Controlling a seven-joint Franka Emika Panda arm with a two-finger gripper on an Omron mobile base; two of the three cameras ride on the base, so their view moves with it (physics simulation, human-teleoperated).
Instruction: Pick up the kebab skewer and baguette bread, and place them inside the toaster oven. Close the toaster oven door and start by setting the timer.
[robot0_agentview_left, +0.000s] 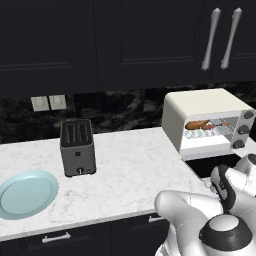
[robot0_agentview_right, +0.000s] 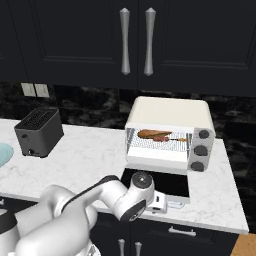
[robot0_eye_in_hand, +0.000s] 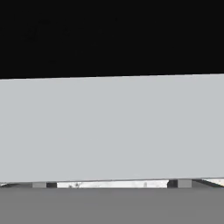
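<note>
A dark grey slot toaster (robot0_agentview_left: 77, 146) stands on the white marbled table (robot0_agentview_left: 130, 170) left of centre in the left base view, and a pale blue round plate (robot0_agentview_left: 25, 193) lies at the lower left. Dark cabinets with two long metal handles (robot0_agentview_right: 136, 41) fill the top of the right base view. Black glossy backsplash with two pale wall outlets (robot0_agentview_left: 48, 103) runs behind.

The toaster oven (robot0_agentview_right: 170, 134), cream-white, boxy with rounded top, sits right of centre, three round grey knobs down its right side. The toaster oven door (robot0_agentview_right: 159, 183) lies folded down flat, dark glass facing up, toward the lower frame. On the wire rack inside lie the baguette bread (robot0_agentview_right: 154, 134) and the kebab skewer (robot0_agentview_right: 176, 139), long axes running left to right across the opening.

The white arm reaches low at the door's front edge. The pincer (robot0_eye_in_hand: 111, 183) stands wide, holding nothing; a pale flat surface sits close before it.
</note>
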